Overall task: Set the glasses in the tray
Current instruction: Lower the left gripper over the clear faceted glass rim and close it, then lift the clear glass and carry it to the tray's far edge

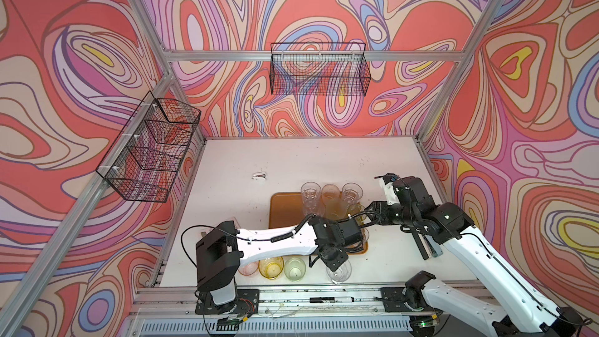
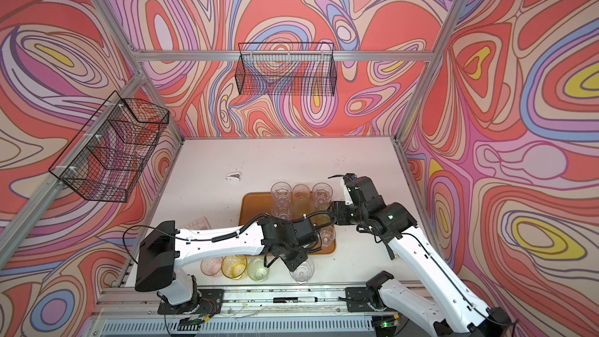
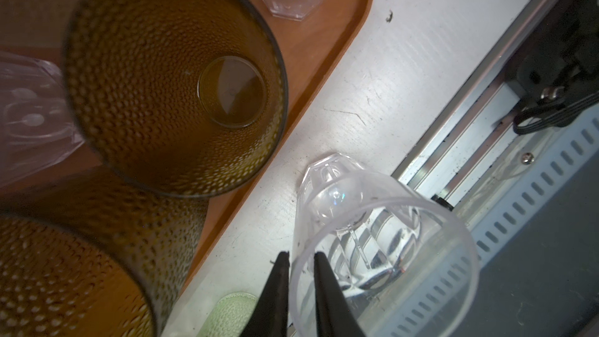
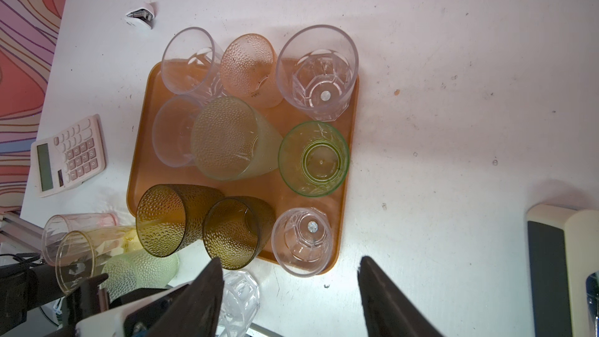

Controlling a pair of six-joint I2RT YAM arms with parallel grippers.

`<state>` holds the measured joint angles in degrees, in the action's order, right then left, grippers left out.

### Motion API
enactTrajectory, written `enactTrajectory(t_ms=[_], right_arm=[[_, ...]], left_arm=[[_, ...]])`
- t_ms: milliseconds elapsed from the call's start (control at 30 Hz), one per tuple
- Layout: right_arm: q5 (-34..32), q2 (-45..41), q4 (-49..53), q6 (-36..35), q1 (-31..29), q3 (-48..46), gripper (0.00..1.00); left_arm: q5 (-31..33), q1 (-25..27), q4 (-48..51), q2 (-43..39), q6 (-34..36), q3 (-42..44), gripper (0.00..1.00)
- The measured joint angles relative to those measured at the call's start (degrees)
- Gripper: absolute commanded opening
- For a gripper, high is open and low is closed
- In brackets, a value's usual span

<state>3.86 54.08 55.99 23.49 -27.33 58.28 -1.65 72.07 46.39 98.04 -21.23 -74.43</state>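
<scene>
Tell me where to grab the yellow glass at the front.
Best pinch the rim wall of the yellow glass from above, one gripper finger inside, one outside: it stands mouth-up, and the pink glass and green glass crowd its sides.

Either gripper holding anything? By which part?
Left gripper straddles the clear glass at its rim wall, one finger inside; clamped or not, cannot tell. Right gripper open, empty.

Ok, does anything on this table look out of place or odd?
Two strays among the glasses: a pink calculator lies beside the tray, and a small white gadget sits on the table beyond it. Nothing looks spilled or broken.
</scene>
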Motion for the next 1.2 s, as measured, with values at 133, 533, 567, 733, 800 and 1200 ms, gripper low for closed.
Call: enactTrajectory(t_ms=[133, 533, 567, 733, 800, 1200], right_arm=[[0.0, 0.0, 0.0, 0.0, 0.0, 0.0, 0.69], [0.0, -0.4, 0.0, 0.0, 0.0, 0.0, 0.69], [0.0, -0.4, 0.0, 0.0, 0.0, 0.0, 0.69], [-0.2, -0.4, 0.0, -0.1, 0.0, 0.0, 0.69], [-0.3, -0.4, 0.0, -0.3, 0.0, 0.0, 0.69], [-0.6, -0.3, -0.2, -0.4, 0.0, 0.0, 0.69]], left_arm=[[0.0, 0.0, 0.0, 0.0, 0.0, 0.0, 0.14], [0.1, 0.3, 0.2, 0.0, 0.0, -0.2, 0.04], [0.2, 0.3, 0.3, 0.0, 0.0, -0.3, 0.03], [0.6, 0.3, 1.7, 0.0, 0.0, -1.7, 0.0], [0.9, 0.3, 2.1, 0.0, 0.0, -2.4, 0.0], [3.8, 0.3, 8.3, -0.3, 1.7, -7.3, 0.0]])
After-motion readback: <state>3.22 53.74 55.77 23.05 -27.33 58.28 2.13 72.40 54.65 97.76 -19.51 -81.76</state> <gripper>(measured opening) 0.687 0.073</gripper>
